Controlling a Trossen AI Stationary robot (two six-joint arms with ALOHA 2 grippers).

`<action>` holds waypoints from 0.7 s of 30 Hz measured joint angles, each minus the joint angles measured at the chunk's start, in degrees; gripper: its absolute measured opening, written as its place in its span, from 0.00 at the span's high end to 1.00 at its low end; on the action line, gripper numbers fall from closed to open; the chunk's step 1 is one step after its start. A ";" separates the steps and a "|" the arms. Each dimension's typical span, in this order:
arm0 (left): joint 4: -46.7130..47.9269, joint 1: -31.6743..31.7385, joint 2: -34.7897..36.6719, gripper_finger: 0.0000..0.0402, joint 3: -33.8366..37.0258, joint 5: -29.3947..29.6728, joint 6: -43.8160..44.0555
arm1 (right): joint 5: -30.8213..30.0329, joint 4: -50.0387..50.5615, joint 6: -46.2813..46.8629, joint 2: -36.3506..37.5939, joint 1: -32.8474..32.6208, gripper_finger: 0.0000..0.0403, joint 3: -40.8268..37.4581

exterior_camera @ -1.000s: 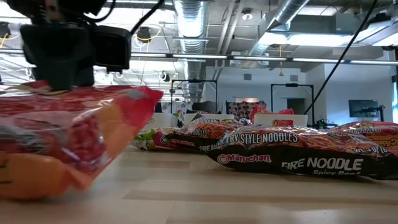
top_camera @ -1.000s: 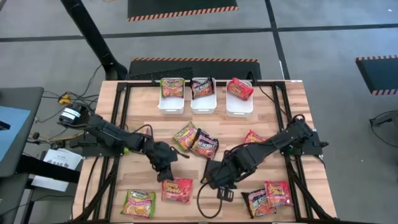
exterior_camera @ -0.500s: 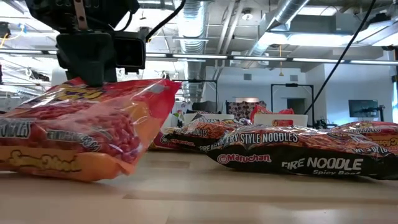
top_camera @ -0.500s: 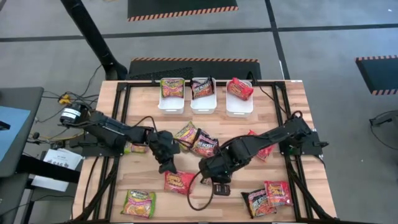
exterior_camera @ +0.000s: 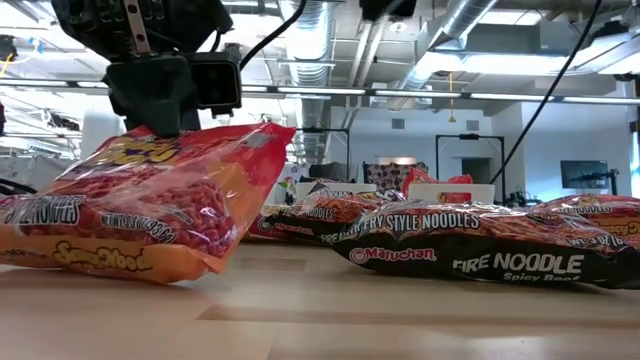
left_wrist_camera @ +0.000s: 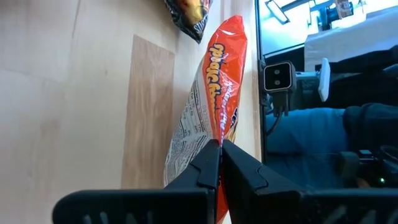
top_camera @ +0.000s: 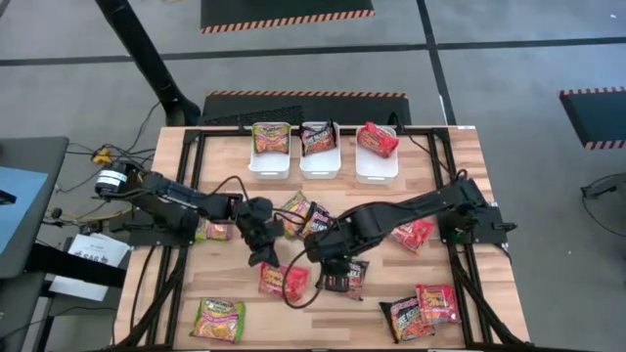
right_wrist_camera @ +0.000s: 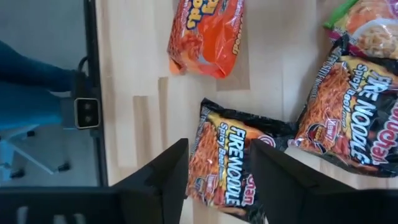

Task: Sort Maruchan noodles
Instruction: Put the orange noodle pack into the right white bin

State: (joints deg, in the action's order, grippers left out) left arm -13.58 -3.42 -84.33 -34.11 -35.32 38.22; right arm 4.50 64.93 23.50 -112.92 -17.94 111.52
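Looking down from the high view, we've got the left gripper (top_camera: 268, 260) near the middle of the frame with its jaws pinched shut on the edge of a red-orange packet (top_camera: 283, 281) that sits just below it. In the low view that same packet (exterior_camera: 140, 215) fills the left of the frame, tilted up off the bench (exterior_camera: 400, 320) with its lower edge resting on the wood.

The right gripper (top_camera: 337, 269) is just right of it, jaws spread apart over a black Fire Noodle packet (top_camera: 344, 279) lying flat on the bench. In the right wrist view the packet (right_wrist_camera: 225, 162) shows between the two fingers (right_wrist_camera: 163, 177) without being squeezed, as far as we can tell.

Rest of the noodles:
- a green-yellow packet (top_camera: 217, 319) at lower left
- two more packets (top_camera: 422, 310) at lower right
- a red one (top_camera: 411, 234) right of centre
- a couple more (top_camera: 305, 217) in the middle, under the arms

Three white bins (top_camera: 323, 154) line the top of the bench, each with a packet in it: green-yellow left, dark middle, red right.
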 joint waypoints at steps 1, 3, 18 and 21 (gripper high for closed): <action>0.00 0.27 0.00 1.00 0.00 -0.21 -0.33 | 0.01 -0.66 -0.05 -0.01 0.09 0.50 -0.83; 0.00 0.72 0.00 1.00 0.00 -0.43 -0.51 | 0.24 -3.01 -0.08 0.08 0.14 0.50 -3.44; 0.13 1.12 0.02 1.00 -0.02 -1.89 0.67 | 4.56 -24.25 -0.01 -0.01 1.24 0.57 -20.42; 0.14 1.12 0.02 1.00 -0.02 -1.89 1.06 | 4.64 -27.03 0.01 -0.01 1.91 0.57 -22.27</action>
State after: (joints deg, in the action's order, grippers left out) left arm -13.45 -2.31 -84.31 -34.13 -37.21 39.28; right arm 9.15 37.90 23.51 -112.92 -16.03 89.25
